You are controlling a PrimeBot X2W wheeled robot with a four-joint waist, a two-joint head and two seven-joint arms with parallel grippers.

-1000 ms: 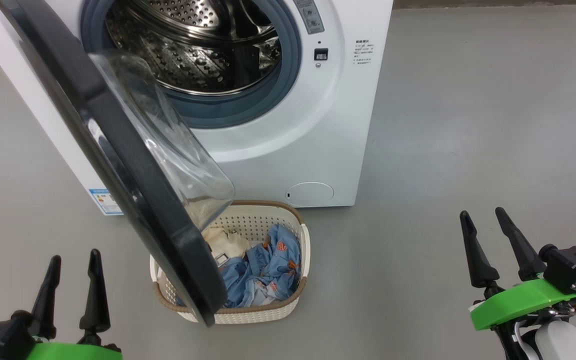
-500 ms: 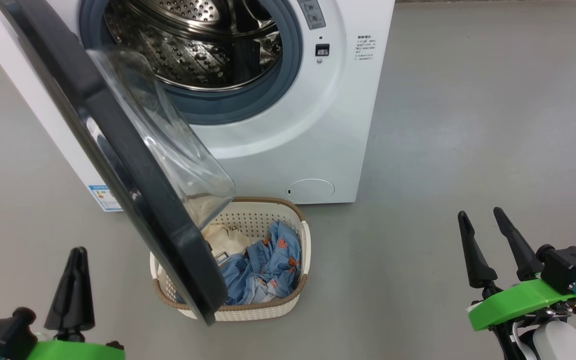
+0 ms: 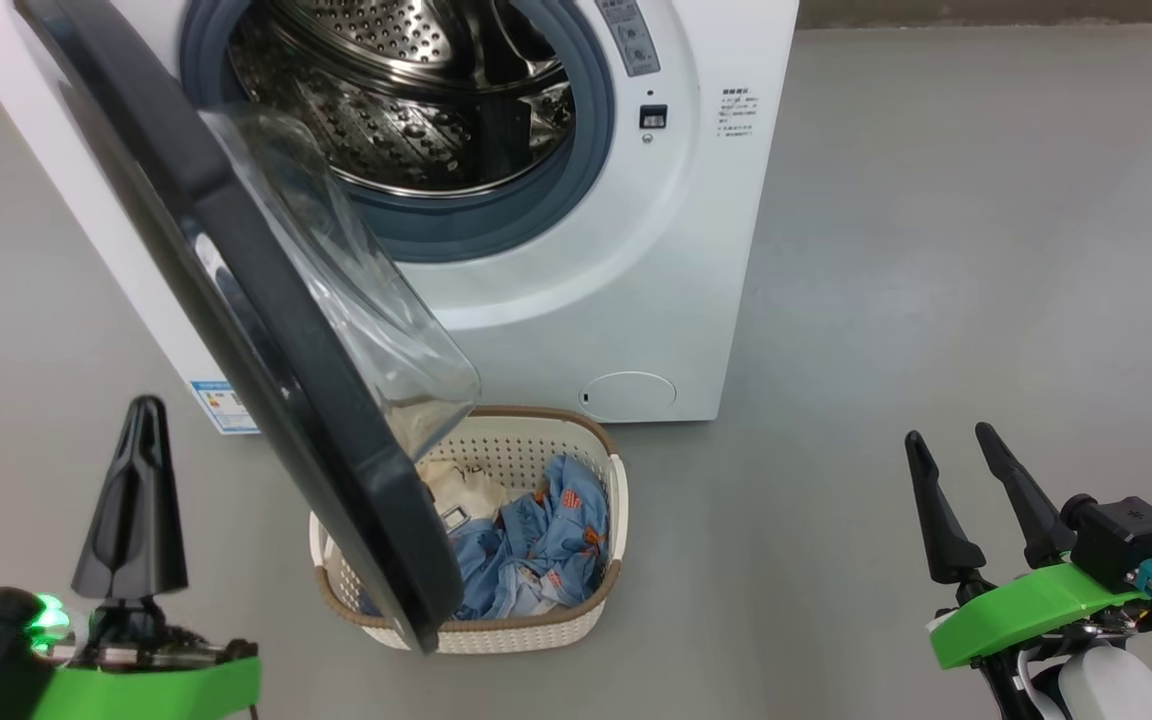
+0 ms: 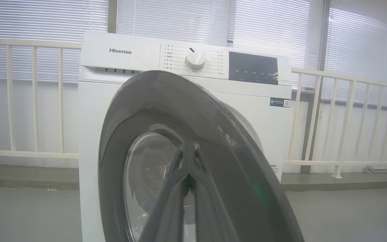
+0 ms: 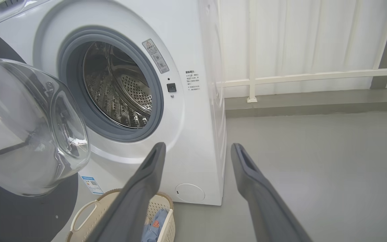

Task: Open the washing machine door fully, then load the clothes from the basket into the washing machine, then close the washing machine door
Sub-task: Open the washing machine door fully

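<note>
Cream basket (image 3: 526,632) holds the clothes (image 3: 536,545), apparently two garments heaped together.

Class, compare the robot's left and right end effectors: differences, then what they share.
The left end effector is shut into one dark point; the right end effector is open, with a clear gap. The left faces the washing machine door; the right hangs over floor right of the basket. Both hold nothing.

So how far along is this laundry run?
Done: the washing machine door is partly open, hanging over the basket. In hand: the left gripper, shut and empty, sits outside it, probably to push it wider; the right gripper is open. Left: the clothes lie in the basket, drum empty; loading, closing.
</note>
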